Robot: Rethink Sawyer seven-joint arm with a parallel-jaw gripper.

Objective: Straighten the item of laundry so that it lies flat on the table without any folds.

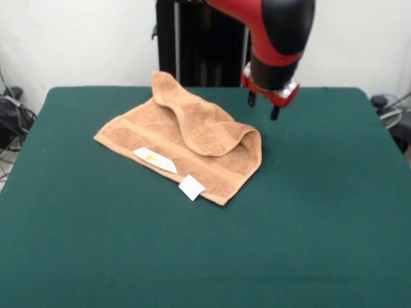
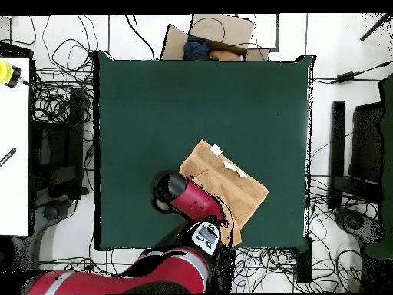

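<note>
Here, the towel (image 1: 186, 144) lies on the table (image 1: 308, 212), one flap folded over — tags (image 1: 191, 187) showing. End effector (image 1: 262, 106) hovers beside it, apparently empty; finger spread unclear.

Towel (image 1: 192, 138): orange-tan, with woven border bands
Tags (image 1: 155, 160): white, one marked yellow
Surface (image 1: 308, 212): dark green
Arm (image 1: 276, 32): red and black

A plain white wall (image 1: 77, 38) behind; tangled black cables (image 2: 57, 92) cover the pale floor (image 2: 322, 115).
</note>
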